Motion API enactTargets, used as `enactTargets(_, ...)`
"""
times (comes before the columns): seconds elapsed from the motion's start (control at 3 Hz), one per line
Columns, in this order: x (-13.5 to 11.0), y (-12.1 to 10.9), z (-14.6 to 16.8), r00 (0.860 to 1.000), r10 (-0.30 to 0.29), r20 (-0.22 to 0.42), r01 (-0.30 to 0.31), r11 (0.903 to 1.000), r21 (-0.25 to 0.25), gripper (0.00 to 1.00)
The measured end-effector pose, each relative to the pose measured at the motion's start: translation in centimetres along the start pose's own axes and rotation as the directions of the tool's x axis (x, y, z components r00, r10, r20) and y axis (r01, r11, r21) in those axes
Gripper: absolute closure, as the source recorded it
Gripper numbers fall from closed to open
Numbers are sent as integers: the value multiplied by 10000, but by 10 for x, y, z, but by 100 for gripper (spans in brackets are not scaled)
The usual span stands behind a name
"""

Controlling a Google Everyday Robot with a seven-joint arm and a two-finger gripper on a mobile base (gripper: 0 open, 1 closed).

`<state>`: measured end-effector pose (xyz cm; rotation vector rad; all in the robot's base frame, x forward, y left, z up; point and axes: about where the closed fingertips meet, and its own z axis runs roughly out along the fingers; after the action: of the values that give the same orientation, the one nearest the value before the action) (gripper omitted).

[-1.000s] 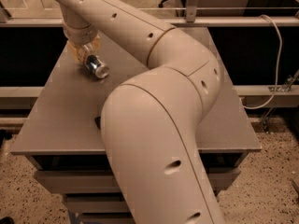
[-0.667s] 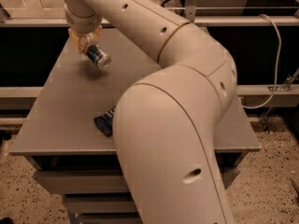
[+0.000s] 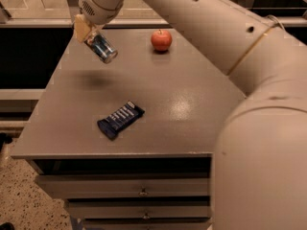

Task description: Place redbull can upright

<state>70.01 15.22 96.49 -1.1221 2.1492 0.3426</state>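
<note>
My gripper (image 3: 91,35) is at the upper left, above the far left part of the grey table (image 3: 192,109). It is shut on the redbull can (image 3: 102,48), a slim silver-and-blue can. The can hangs tilted, its free silver end pointing down and to the right, clear of the tabletop. A faint shadow lies on the table below it. The can's upper end is hidden between the yellowish fingers (image 3: 80,28).
A red apple (image 3: 161,40) stands at the far middle of the table. A flat dark-blue snack bar wrapper (image 3: 121,120) lies near the front left. My large beige arm (image 3: 259,143) covers the right side. Drawers (image 3: 141,191) sit under the front edge.
The gripper has lifted the can off the tabletop and carried it up. The arm has swung aside, so the apple and the wrapper now show.
</note>
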Motion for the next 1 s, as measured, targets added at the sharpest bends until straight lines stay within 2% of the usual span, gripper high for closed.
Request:
enactTargets(0.33,7,45,-14,9734,-415,2255,811,9822,-1693,100)
enactTargets(0.67,3,58,-35,9027,219,4296,924,9655,-2433,100)
enactTargets(1.0,24,32,-58,7756,1238,6189,602,9616,-2677,100)
